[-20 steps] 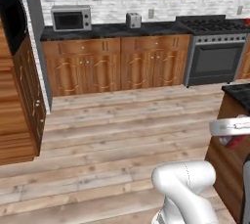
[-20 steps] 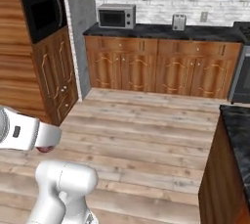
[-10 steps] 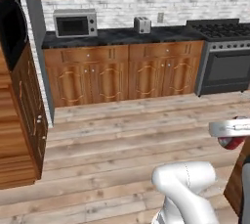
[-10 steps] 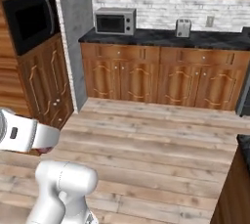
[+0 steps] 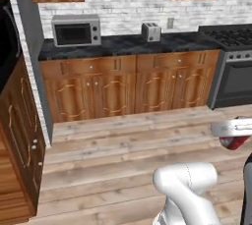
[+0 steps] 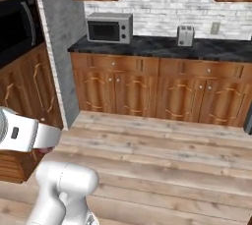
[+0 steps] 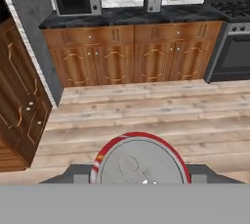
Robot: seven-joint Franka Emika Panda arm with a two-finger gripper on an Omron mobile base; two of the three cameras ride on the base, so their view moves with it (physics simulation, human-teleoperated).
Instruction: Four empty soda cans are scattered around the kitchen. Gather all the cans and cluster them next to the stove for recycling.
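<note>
A red soda can (image 7: 139, 162) with a silvery top sits at the bottom of the hand view, and my gripper (image 7: 139, 178) is shut on it, a dark fingertip (image 7: 78, 175) showing at each side. In the left base view the gripper (image 5: 235, 129) hangs at the right edge with the red can (image 5: 236, 143) under it. A sliver of red can (image 6: 47, 149) peeks from under the white arm in the right base view. The stove (image 5: 231, 40), a black cooktop over a steel oven front, stands at the far right across the floor; the hand view shows the stove (image 7: 229, 10) too.
A black counter (image 5: 123, 46) on brown cabinets runs along the back wall, carrying a silver microwave (image 5: 76, 30) and a toaster (image 5: 151, 31). A tall wooden cabinet (image 5: 17, 140) with a built-in oven stands close on the left. Open wood floor (image 5: 123, 140) lies between me and the counter.
The whole picture has shifted: the base has moved, so the counter looks nearer and the stove has slid toward the right edge. The can stays in the gripper.
</note>
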